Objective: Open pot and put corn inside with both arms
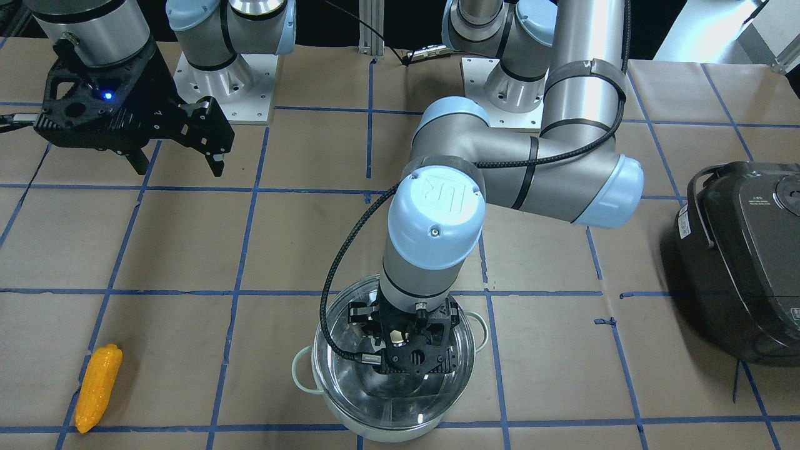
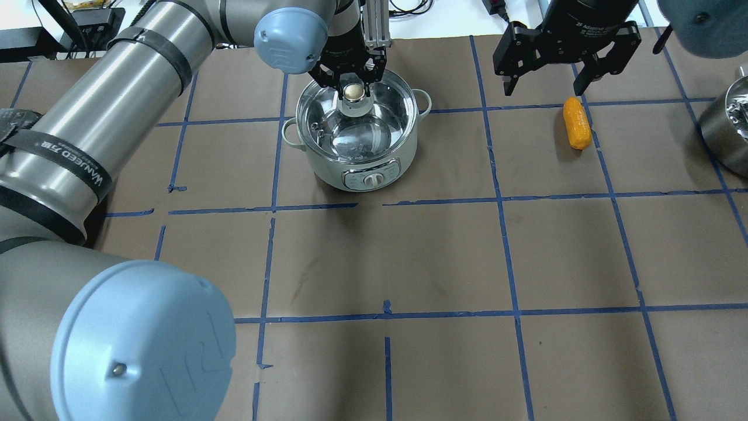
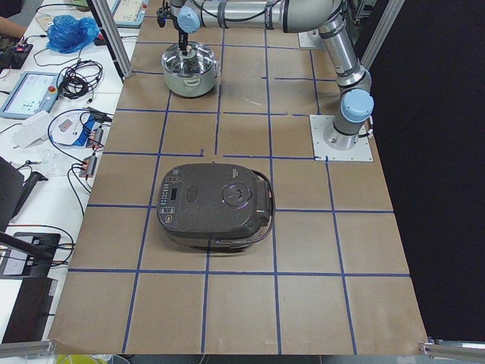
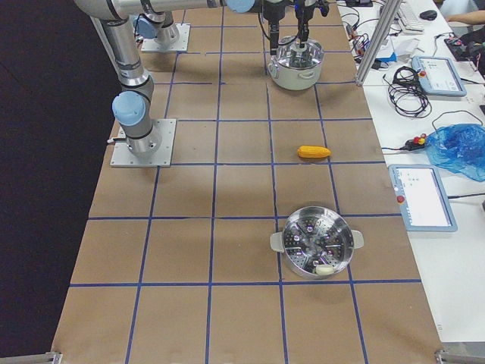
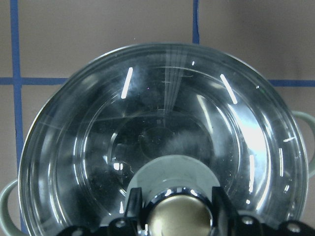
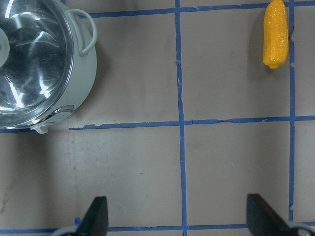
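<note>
The round pale-walled steel pot (image 2: pixel 330 169) sits near the far edge of the brown, blue-taped surface (image 2: pixel 444 257), clear glass lid (image 2: pixel 377 120) on. The left claw (image 2: pixel 353 88) grasps the lid's round knob (image 2: pixel 353 92), we judge to lift it. The yellow-orange plastic corn cob (image 2: pixel 576 123) lies rightward along that edge; the released right claw (image 2: pixel 543 92) hovers near, ready to take it.

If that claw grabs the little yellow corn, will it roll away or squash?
The corn looks round and tapered, lying on its side, so a nudge would probably roll it. Its glossy moulded surface suggests stiff, light plastic, perhaps slippery, though the bumps may help grip.
</note>
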